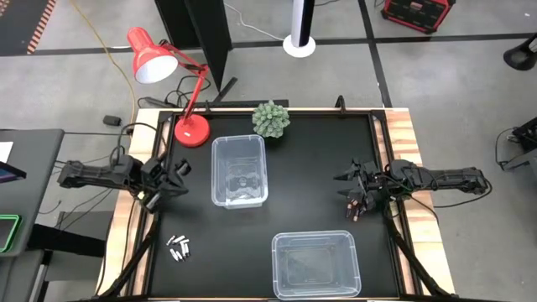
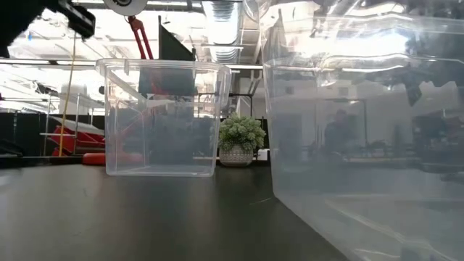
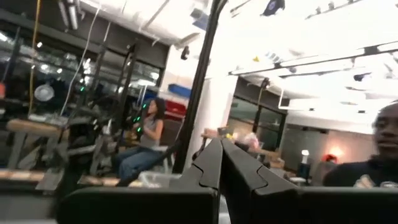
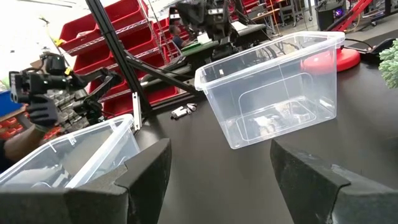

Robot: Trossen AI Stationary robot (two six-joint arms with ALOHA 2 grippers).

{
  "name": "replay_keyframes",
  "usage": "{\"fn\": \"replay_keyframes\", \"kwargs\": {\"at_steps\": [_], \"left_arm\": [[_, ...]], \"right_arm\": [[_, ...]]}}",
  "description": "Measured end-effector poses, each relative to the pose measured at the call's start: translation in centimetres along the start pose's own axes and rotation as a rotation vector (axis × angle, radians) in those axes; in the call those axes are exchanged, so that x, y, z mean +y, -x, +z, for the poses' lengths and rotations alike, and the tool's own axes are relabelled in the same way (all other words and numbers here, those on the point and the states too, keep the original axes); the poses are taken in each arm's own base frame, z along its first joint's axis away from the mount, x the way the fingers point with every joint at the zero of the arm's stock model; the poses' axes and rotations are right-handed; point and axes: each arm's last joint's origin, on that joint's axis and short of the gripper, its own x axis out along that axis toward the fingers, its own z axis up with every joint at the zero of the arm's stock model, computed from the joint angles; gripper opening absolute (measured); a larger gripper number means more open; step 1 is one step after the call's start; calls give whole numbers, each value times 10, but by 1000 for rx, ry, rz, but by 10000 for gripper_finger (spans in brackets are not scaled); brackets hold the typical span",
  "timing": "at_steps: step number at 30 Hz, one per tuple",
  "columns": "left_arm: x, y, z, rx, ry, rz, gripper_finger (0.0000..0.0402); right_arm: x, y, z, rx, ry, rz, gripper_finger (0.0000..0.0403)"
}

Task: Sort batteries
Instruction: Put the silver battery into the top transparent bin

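- The left gripper (image 1: 178, 179) hovers at the left edge of the table with its two dark fingers (image 3: 211, 171) pressed flat together and nothing between them. It is already on the move, not parked and waiting.
- The batteries (image 1: 179, 247) lie in a loose cluster on the bare table, nearer the front edge than those shut fingers and a little to the side of them, apart from both bins. They are tiny pale cylinders, smooth and likely to roll, so they will want a narrow, careful pinch.
- The far bin (image 1: 239, 170) sits just beyond the left fingertips toward the table's middle: clear, thin-walled plastic with rounded corners and a stiff rim, empty.
- The near bin (image 1: 315, 264) stands at the front edge, between the two arms, of the same glossy see-through plastic and also empty; sorting looks unstarted.
- The right gripper (image 1: 354, 195) hangs at the right side, its blocky matte fingers (image 4: 140, 171) spread wide and holding nothing, pointed toward the far bin.
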Motion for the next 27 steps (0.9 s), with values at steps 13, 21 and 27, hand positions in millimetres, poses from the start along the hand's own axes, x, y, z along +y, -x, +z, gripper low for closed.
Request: {"fn": "replay_keyframes", "kwargs": {"at_steps": [13,21,27], "left_arm": [[-15,-44,34,27,-151,-85,10],[-25,-88,46,83,-313,-154,29],[-14,-111,18,424,-234,-13,30]], "right_arm": [[-1,0,5,-56,183,-11,292],[8,8,36,-391,108,67,292],[16,16,59,-490,120,75,292]]}}
